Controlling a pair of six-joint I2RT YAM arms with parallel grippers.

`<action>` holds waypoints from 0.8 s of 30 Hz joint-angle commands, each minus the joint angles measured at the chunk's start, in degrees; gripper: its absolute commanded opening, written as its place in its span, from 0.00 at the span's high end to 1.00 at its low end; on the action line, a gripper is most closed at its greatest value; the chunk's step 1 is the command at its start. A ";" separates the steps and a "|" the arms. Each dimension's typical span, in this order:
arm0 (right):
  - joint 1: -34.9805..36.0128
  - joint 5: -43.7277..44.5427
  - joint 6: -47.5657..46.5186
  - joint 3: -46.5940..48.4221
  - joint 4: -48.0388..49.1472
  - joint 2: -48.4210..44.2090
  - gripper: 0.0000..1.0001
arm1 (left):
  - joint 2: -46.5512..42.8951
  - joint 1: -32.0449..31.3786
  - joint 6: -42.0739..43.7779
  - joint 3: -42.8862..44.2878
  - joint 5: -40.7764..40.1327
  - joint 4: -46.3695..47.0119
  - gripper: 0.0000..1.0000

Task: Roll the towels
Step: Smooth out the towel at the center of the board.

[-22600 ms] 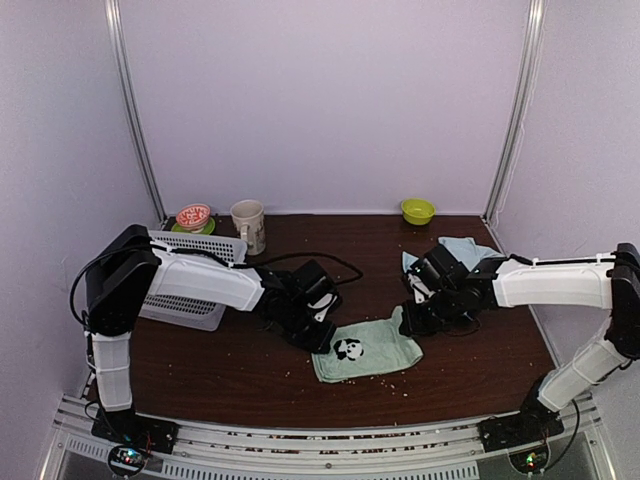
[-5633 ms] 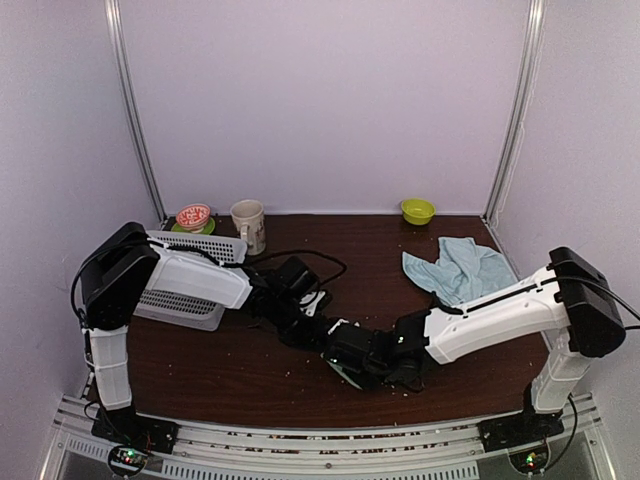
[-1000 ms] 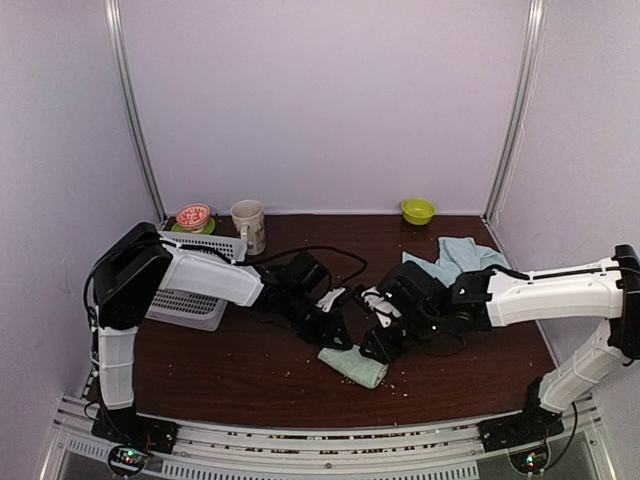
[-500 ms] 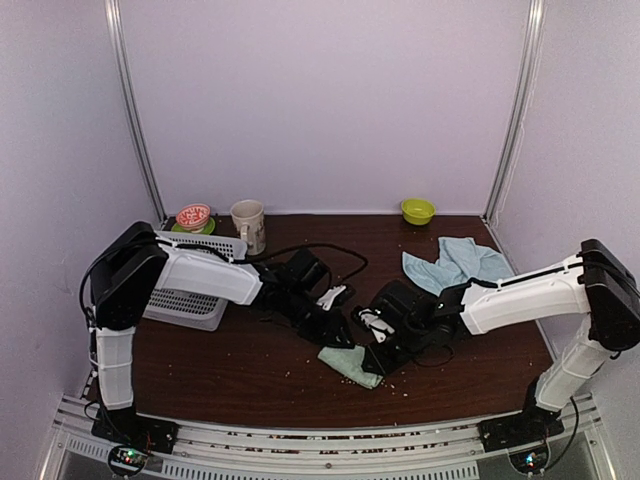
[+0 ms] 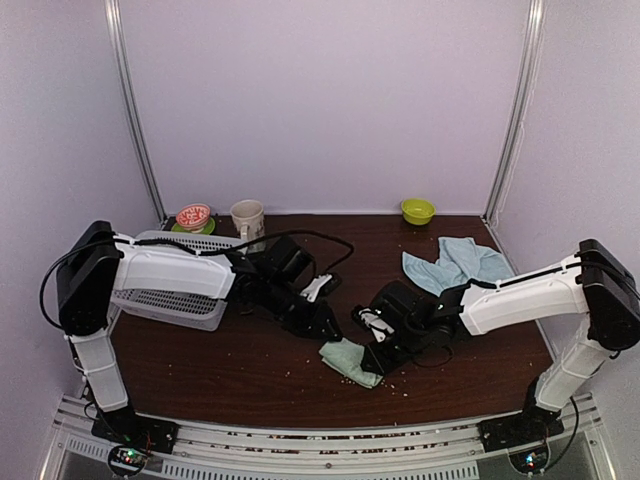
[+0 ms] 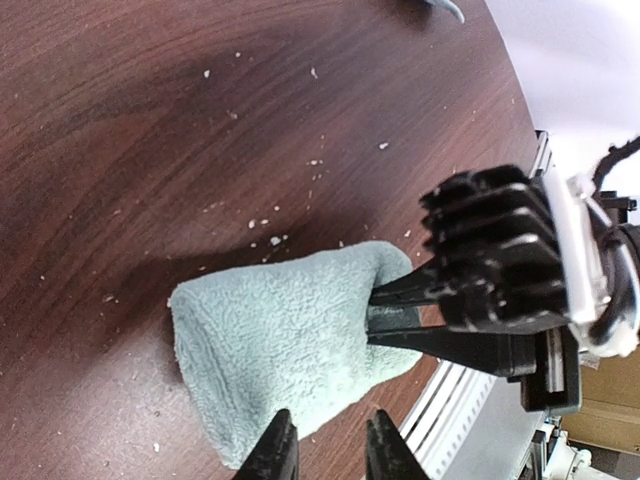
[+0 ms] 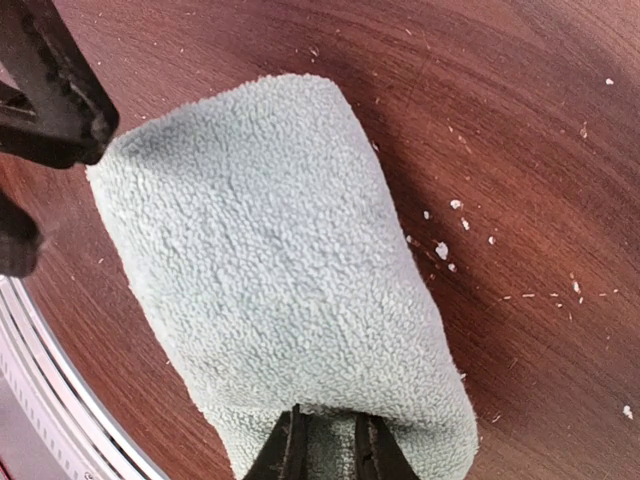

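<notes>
The pale mint towel (image 5: 347, 360) lies rolled into a short fat tube near the front middle of the table (image 7: 270, 270). My right gripper (image 5: 375, 353) is at its right end, its two fingers (image 7: 290, 452) pushed into the roll and shut on the cloth there (image 6: 290, 340). My left gripper (image 5: 328, 328) hovers just off the roll's far left side, open, with nothing between its fingertips (image 6: 280, 455). A plain light blue towel (image 5: 458, 265) lies crumpled at the back right. The panda patch is hidden inside the roll.
A white mesh basket (image 5: 190, 243) stands at the left, partly under my left arm. Behind it are a cream mug (image 5: 248, 222) and a red-patterned bowl (image 5: 193, 216). A green bowl (image 5: 417, 210) sits at the back. White crumbs dot the dark wood table (image 5: 250, 375).
My right gripper came down-left and closed on the roll's end. My left gripper let go of the roll and opened slightly, rising up off the table.
</notes>
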 commanded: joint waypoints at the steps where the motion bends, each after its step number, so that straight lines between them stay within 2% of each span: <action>1: -0.56 1.92 0.04 -1.80 -1.70 2.65 0.82 | 0.29 -0.54 0.03 -1.27 -0.43 0.43 0.77; 9: -0.60 2.14 0.01 -1.85 -2.69 2.01 0.81 | 6.77 -0.84 0.16 -0.12 -0.81 0.71 0.83; 18: -0.64 0.87 0.46 -2.83 -3.71 -2.53 0.63 | 10.73 -0.38 -0.11 -2.25 -2.34 0.40 0.89; 24: -0.58 -1.78 -0.66 1.33 -5.73 -7.56 0.62 | 11.06 -0.39 0.01 -2.21 -2.54 0.34 0.89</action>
